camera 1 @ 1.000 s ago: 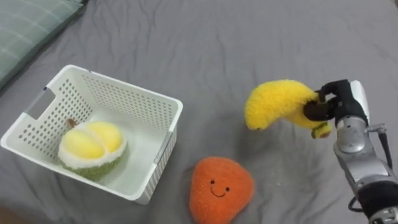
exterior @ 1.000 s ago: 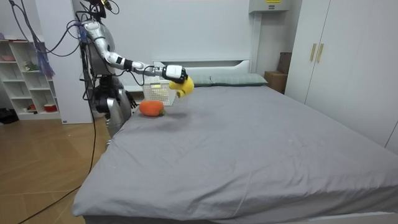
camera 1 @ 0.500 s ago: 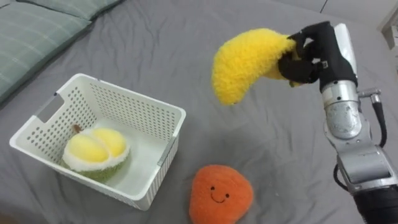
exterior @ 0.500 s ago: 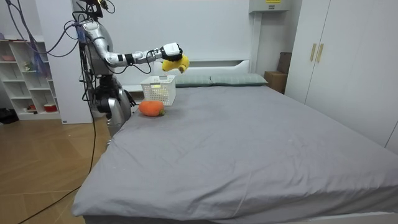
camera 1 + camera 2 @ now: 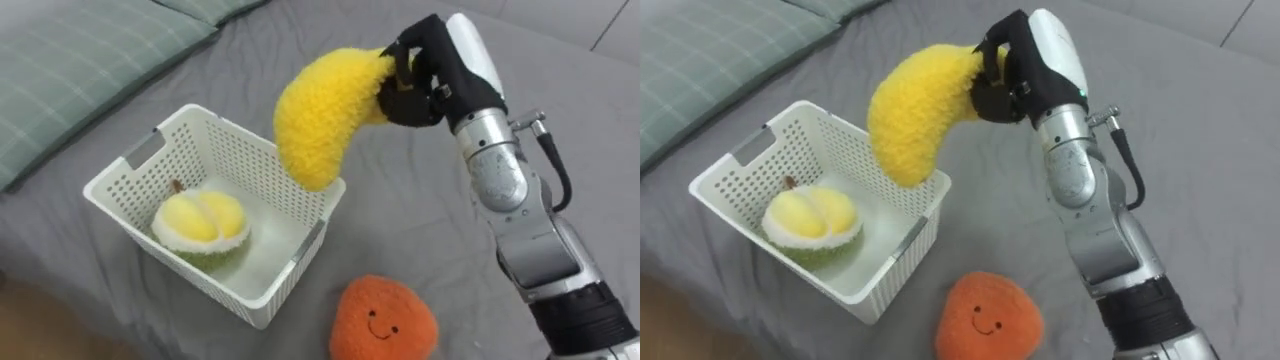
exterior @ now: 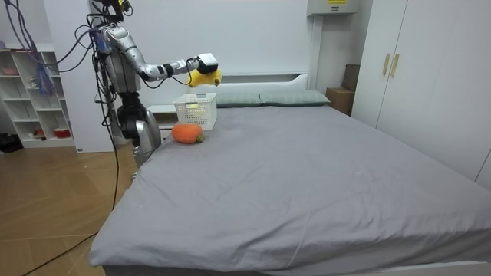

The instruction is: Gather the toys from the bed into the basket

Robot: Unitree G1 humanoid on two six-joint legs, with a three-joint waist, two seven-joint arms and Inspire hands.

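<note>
Banana (image 5: 320, 115): held in the air by one end. It curves from the right hand (image 5: 430, 80) down and to the robot's left.
Long axis: slanted, upper end in the hand, thick free end lowest.
Banana to basket (image 5: 235, 160): the free end hangs over the basket's right end, about at the rim line. The room view shows it clear above the basket, not touching.
Right hand: fingers and thumb curled tight round the banana's narrow end, dark palm turned toward the basket, forearm reaching in from the lower right.
Basket contents: a durian (image 5: 200, 225) fills the left half. The right half, under the banana, is bare.
Orange toy (image 5: 383, 320): on the bed (image 5: 400, 230) just beside the basket's near right corner, not yet collected.
Robot: stands at the bed's corner by the basket.
Coming move, as a judgement: a short carry further left, then a release, should land the banana beside the durian. Let go now, it might catch the rim.
</note>
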